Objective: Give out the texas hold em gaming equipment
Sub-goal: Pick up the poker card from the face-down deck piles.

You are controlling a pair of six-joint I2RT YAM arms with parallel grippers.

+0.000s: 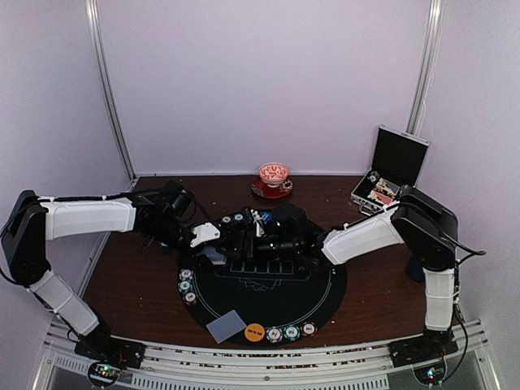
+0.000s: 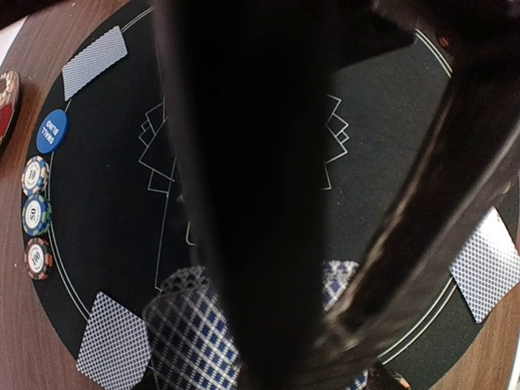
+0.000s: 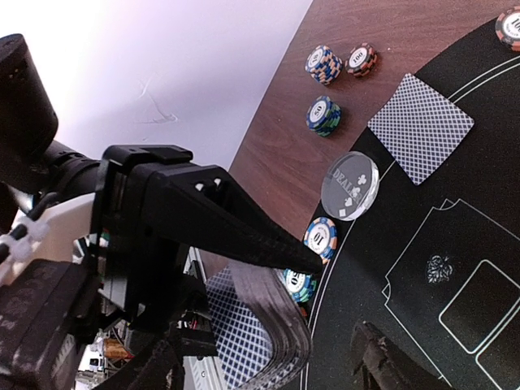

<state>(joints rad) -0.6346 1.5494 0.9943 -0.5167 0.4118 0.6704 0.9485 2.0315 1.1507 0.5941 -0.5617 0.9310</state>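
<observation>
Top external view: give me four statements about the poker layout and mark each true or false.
The red-patterned cup stands on the round black mat. False: it sits on a red saucer on the brown wooden table, behind the mat.
The silver-edged black case is open. True.
The orange round disc lies between a grey-blue-backed playing card and three striped-edge chips. True.
The case stands on the left arm's side. False: it is at the far right corner.
</observation>
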